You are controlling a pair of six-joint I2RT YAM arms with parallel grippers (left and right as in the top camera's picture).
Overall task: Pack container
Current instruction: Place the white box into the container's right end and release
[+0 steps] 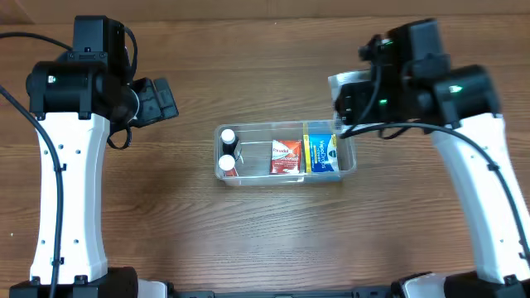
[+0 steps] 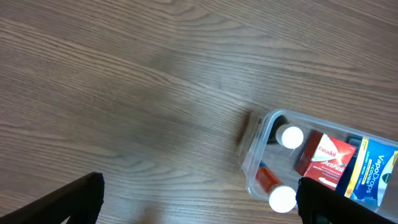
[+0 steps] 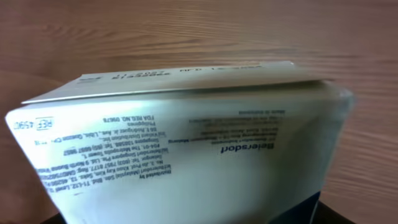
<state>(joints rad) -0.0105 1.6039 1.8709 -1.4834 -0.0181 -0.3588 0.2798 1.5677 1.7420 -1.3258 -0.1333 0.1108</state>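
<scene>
My right gripper [image 1: 348, 103] clamped on white box [image 3: 186, 143], container [image 1: 248, 184] just below. Free gap left of me, between red box [image 1: 286, 157] and bottles [image 1: 228, 136]; lower at the right end, by the blue-yellow box. Left gripper [image 2: 202, 196] wide open, empty.

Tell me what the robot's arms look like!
Both arms have long white shells, the left arm and the right arm, with black joints on top, thin black cables looping alongside, and tiny green lights. The left claw is black.

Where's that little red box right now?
In the overhead view, the red box lies inside the clear container at mid-table, between two white-capped bottles and a blue-yellow box.
</scene>
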